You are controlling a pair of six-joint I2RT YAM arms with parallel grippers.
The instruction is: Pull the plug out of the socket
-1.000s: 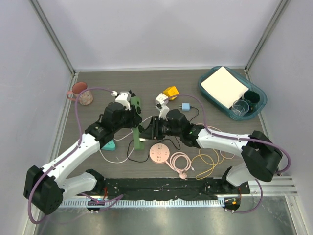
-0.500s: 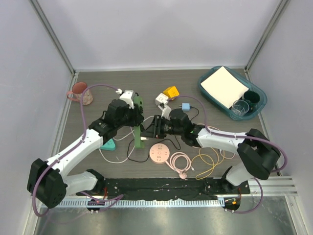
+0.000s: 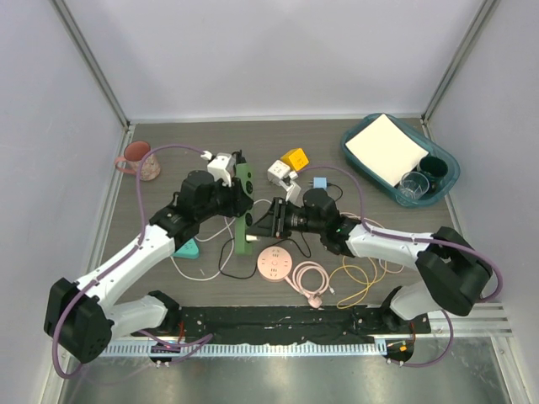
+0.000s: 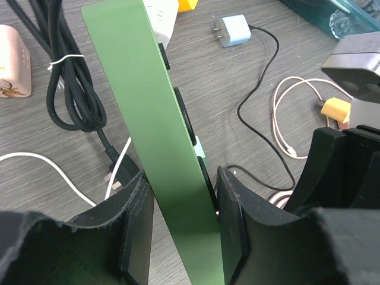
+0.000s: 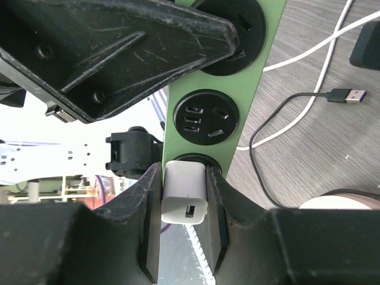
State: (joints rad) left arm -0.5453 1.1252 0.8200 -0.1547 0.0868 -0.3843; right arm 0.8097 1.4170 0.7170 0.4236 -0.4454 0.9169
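A green power strip (image 3: 244, 210) with round black sockets is held on edge above the table, near its middle. My left gripper (image 3: 238, 200) is shut on the strip; in the left wrist view the strip (image 4: 157, 136) runs between both pads (image 4: 228, 231). My right gripper (image 3: 268, 219) is shut on a white USB plug (image 5: 186, 193) that sits in the strip's lowest socket (image 5: 190, 159). In the right wrist view the strip (image 5: 261, 59) shows two more sockets, both empty.
On the table lie a pink round hub (image 3: 274, 263) with coiled pink cable, a yellow cable (image 3: 364, 282), black and white cords, a blue charger (image 3: 319, 183), a yellow cube (image 3: 294, 158), a teal piece (image 3: 187, 250), a pink mug (image 3: 141, 160) and a teal bin (image 3: 400, 160) at the back right.
Both arms have lifted and shifted the green strip a little to the right and farther back, with the grips unchanged. The plug stays in its socket.
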